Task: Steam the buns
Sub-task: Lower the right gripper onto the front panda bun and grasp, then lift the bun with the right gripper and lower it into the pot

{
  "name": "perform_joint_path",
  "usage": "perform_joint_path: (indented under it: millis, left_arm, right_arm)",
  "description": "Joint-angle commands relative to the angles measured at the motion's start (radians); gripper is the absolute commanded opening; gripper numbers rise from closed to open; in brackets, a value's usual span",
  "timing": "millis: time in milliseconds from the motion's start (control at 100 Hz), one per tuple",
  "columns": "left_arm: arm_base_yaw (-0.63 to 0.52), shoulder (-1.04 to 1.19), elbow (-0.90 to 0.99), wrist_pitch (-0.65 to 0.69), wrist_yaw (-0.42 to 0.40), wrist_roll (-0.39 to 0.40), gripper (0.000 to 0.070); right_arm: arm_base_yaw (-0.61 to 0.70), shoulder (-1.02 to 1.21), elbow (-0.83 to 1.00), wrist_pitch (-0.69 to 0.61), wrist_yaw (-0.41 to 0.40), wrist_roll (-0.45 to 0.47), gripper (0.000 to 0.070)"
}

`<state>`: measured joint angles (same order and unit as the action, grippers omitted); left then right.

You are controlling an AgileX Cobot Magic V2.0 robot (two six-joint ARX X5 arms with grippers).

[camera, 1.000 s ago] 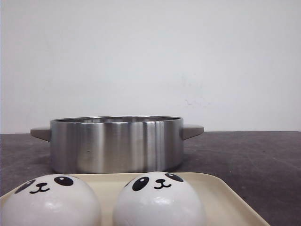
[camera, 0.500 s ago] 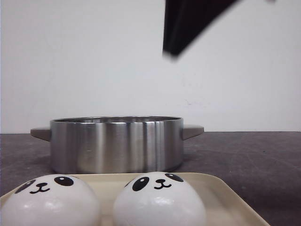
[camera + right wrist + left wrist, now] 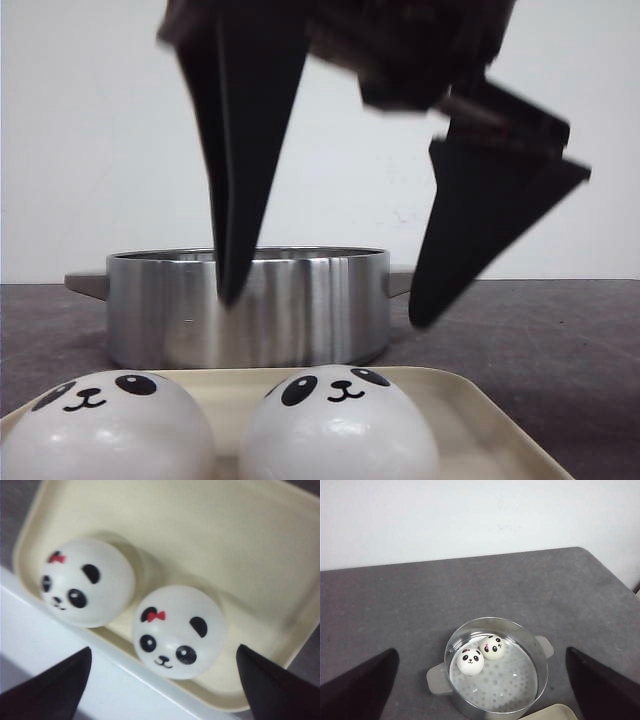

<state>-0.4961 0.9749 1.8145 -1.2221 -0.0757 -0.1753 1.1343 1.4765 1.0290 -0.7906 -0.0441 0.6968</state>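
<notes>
Two white panda-faced buns (image 3: 105,425) (image 3: 338,425) sit on a cream tray (image 3: 470,410) at the front. My right gripper (image 3: 325,310) hangs open above the right bun, its black fingers spread wide and touching nothing. The right wrist view shows the same two buns (image 3: 87,582) (image 3: 179,630) on the tray (image 3: 240,540), the nearer one between the open fingers of the gripper (image 3: 164,649). Two more buns (image 3: 470,662) (image 3: 492,647) lie inside the steel pot (image 3: 540,680) on its perforated steamer plate. My left gripper (image 3: 481,651) is open and empty, high above the pot.
The steel pot (image 3: 250,305) with two side handles stands just behind the tray on the dark grey table (image 3: 540,330). A white wall is behind. A white strip (image 3: 60,680) runs along the tray's edge in the right wrist view.
My right gripper has come down from the top of the front view, open, to hang over the tray's right bun. The buns, tray and pot have not moved.
</notes>
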Motion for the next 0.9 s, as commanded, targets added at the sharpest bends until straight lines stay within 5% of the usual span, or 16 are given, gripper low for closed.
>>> perform_joint_path:
  millis: [0,300,600,700,790,890]
  left_arm:
    - [-0.006,0.011,0.024,0.016,0.008,0.006,0.0700]
    - [-0.006,0.012,0.024,0.012,0.009,0.006,0.0700]
    - [-0.006,0.012,0.024,0.010,0.009,0.006,0.0700]
    - [-0.006,0.011,0.024,0.010,0.009,0.006,0.0700]
    - [-0.006,0.011,0.024,0.010,0.009,0.006,0.0700]
    - [-0.006,0.011,0.024,0.010,0.009,0.006,0.0700]
  right_arm:
    - [0.003,0.042,0.011,0.005,-0.003,0.009,0.0584]
    - [-0.053,0.140,0.011,0.058,-0.049,-0.013,0.0494]
    - [-0.063,0.184,0.011,0.059,-0.113,-0.034,0.0485]
    - [-0.068,0.184,0.011,0.058,-0.114,-0.046,0.0310]
    - [-0.069,0.184,0.011,0.051,-0.115,-0.063,0.0000]
    - [-0.070,0.184,0.011,0.057,-0.103,-0.077,0.0012]
